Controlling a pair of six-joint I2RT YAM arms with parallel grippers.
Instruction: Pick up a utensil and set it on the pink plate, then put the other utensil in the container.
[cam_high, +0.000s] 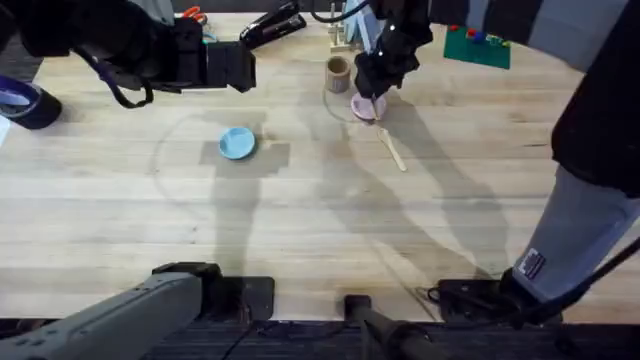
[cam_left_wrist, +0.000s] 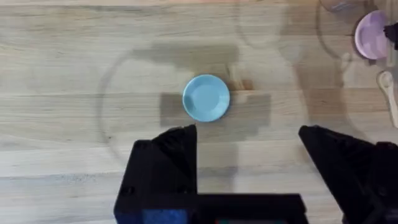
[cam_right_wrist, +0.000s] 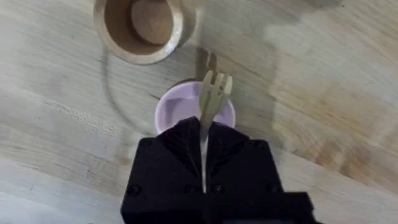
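Observation:
My right gripper (cam_right_wrist: 204, 134) is shut on the pale wooden fork (cam_right_wrist: 214, 93) by its handle. The tines point out over the small pink plate (cam_right_wrist: 171, 109), and the fork hangs just above it. In the overhead view the right gripper (cam_high: 374, 96) is over the pink plate (cam_high: 366, 108), beside the brown container (cam_high: 339, 72). That container (cam_right_wrist: 140, 25) looks empty. The spoon (cam_high: 392, 149) lies flat on the table in front of the plate, and the spoon's (cam_left_wrist: 389, 90) rounded end lies near the pink plate (cam_left_wrist: 372, 34). My left gripper (cam_left_wrist: 249, 146) hangs open above the table.
A small light-blue plate (cam_high: 237, 143) lies left of centre, just beyond the left fingers (cam_left_wrist: 165, 162). At the back are a wooden rack (cam_high: 345, 35), a green board (cam_high: 478, 46) and a black tool (cam_high: 272, 26). A dark tape roll (cam_high: 25, 102) sits at the far left.

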